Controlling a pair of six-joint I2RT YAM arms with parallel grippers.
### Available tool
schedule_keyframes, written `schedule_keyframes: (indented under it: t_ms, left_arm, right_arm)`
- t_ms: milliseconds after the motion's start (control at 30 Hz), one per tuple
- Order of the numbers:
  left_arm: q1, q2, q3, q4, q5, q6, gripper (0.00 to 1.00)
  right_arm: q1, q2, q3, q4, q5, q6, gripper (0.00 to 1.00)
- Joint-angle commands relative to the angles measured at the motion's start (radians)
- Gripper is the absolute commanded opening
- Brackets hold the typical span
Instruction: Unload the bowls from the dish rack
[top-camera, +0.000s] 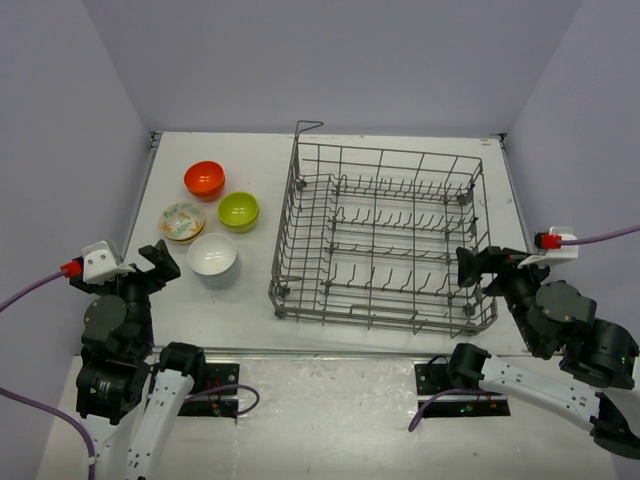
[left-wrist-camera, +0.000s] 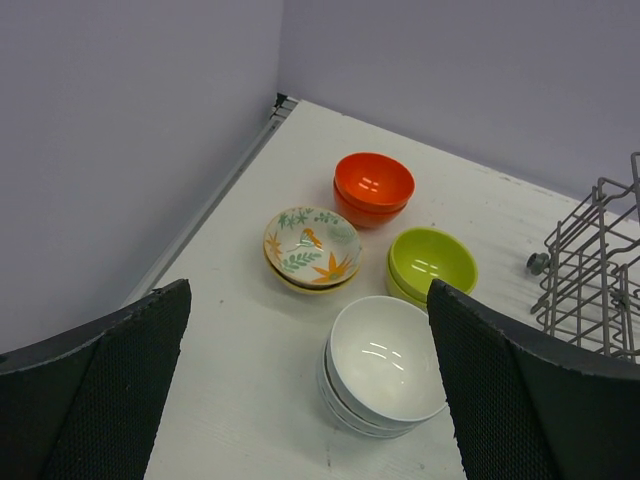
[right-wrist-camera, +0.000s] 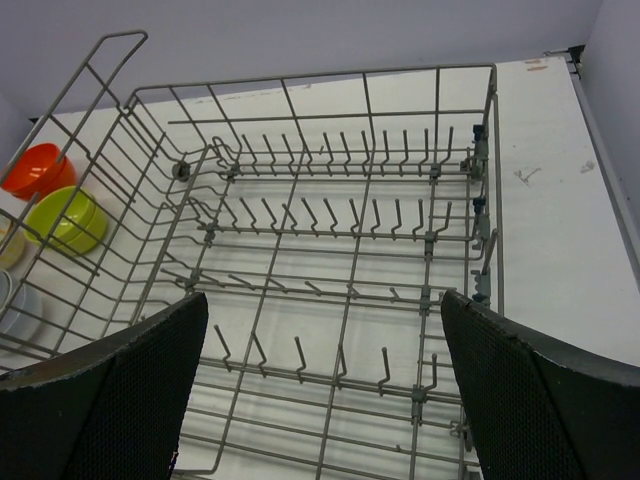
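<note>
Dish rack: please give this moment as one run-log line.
dish rack: empty | bowls: four stacks on table, left of rack | left gripper: open, empty | right gripper: open, empty

Left wrist view: dish rack (left-wrist-camera: 590, 270) cut off at 3 o'clock edge; only one corner shows. Right wrist view: white bowls (right-wrist-camera: 14, 305) cut off at 9 o'clock edge, partly behind rack wires.

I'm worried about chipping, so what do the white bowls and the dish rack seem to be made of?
The white bowls look like glazed ceramic, though possibly melamine: the surface is glossy, with sharp light glints inside. The dish rack is thin grey wire, probably coated metal, with slim rods and a dull, even sheen.
</note>
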Motion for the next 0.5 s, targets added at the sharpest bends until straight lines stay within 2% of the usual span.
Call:
schedule_keyframes:
  t_ms: [0,467]
  left_arm:
    - [-0.003,-0.013,-0.020,0.054,0.016,0.024,1.00]
    - [-0.003,-0.010,-0.035,0.073,0.028,0.030,1.00]
  right_arm:
    - [-0.002,0.001,-0.006,0.043,0.045,0.025,0.99]
    - [-0.002,0.018,-0.015,0.048,0.039,0.021,0.99]
